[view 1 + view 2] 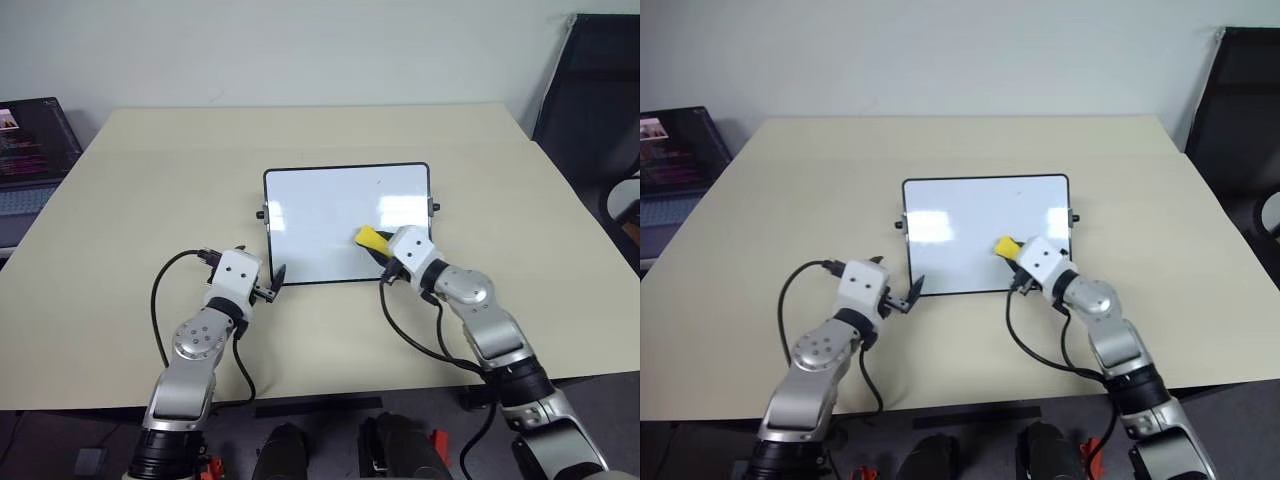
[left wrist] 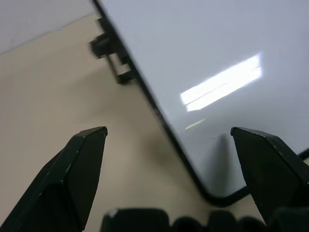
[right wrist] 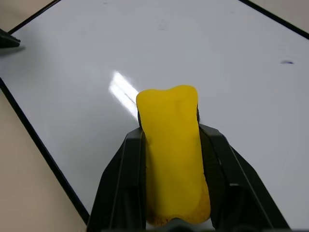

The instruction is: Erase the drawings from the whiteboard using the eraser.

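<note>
Left eye view: laptop (image 1: 30,150) far left, chair (image 1: 590,100) beyond whiteboard (image 1: 330,215).

A beige table (image 1: 140,200) bears the whiteboard (image 1: 330,205), seemingly lying flat.

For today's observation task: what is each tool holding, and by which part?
The right tool clamps the yellow eraser by its long sides. The left tool holds nothing.

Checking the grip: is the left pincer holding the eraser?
No, the eraser sits clamped in the right pincer; the left pincer is open and empty.
</note>
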`<act>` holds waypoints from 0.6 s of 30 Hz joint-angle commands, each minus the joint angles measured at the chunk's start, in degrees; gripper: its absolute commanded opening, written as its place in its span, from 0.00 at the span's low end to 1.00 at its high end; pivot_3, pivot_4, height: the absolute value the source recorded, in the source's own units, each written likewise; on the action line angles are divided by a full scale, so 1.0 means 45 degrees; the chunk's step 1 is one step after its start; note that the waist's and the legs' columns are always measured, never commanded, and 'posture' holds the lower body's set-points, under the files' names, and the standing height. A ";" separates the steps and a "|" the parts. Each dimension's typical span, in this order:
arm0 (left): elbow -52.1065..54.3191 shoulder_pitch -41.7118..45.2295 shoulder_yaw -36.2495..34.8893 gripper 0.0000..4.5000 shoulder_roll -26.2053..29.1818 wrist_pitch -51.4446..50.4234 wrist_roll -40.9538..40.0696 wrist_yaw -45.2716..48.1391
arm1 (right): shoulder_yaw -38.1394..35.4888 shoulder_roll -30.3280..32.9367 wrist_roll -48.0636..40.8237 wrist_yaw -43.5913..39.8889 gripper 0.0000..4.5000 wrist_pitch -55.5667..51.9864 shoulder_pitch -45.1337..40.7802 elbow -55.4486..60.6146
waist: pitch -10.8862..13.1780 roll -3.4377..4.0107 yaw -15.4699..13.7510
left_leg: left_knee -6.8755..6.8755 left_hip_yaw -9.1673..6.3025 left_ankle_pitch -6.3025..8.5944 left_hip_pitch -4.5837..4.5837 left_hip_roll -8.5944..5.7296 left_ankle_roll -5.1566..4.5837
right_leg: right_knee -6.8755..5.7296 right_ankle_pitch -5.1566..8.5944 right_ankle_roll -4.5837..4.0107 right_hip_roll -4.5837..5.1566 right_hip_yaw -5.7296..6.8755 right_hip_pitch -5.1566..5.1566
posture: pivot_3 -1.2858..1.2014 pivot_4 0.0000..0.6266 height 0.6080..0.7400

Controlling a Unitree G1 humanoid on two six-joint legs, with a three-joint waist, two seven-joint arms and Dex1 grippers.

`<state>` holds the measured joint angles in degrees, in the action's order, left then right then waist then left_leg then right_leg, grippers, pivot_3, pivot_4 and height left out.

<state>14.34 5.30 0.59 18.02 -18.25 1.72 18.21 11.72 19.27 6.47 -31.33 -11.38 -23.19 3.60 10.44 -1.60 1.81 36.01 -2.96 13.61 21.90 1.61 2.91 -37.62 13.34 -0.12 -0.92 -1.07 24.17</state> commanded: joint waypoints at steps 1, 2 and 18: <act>0.0926 -0.0106 0.0111 1.00 0.0015 0.0226 -0.0317 0.0271 | -0.0459 0.0202 -0.0254 0.0035 0.26 -0.0572 0.0141 0.1350 | 0.0003 -0.0002 0.0017 | 0.0002 0.0001 0.0000 -0.0003 0.0003 0.0000 | -0.0004 0.0000 0.0000 0.0000 0.0000 0.0000 | 0.52 0.24 1.00; 0.0947 -0.0124 0.0154 1.00 0.0009 0.0195 -0.0361 0.0315 | -0.0518 0.0234 -0.0250 0.0139 0.26 -0.0685 0.0131 0.1426 | 0.0003 -0.0002 0.0017 | 0.0003 0.0000 0.0000 -0.0010 0.0003 0.0000 | -0.0008 0.0000 0.0000 0.0000 0.0000 -0.0001 | 0.52 0.24 1.00; 0.0490 0.0905 0.1078 1.00 -0.0087 0.0583 -0.1244 0.1882 | -0.1759 0.1084 -0.0023 0.1224 0.26 -0.2039 0.0980 0.3406 | 0.0007 -0.0009 -0.0065 | 0.0012 0.0008 0.0000 0.0004 -0.0021 0.0001 | 0.0005 0.0000 0.0002 -0.0001 0.0003 -0.0004 | 0.52 0.24 1.00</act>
<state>15.69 8.14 4.58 17.98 -17.82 -2.69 25.31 6.38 23.12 6.06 -26.58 -19.71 -19.15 14.92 10.47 -1.64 1.52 36.07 -2.92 13.61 21.91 1.52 2.92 -37.60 13.34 -0.10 -0.92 -1.06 24.14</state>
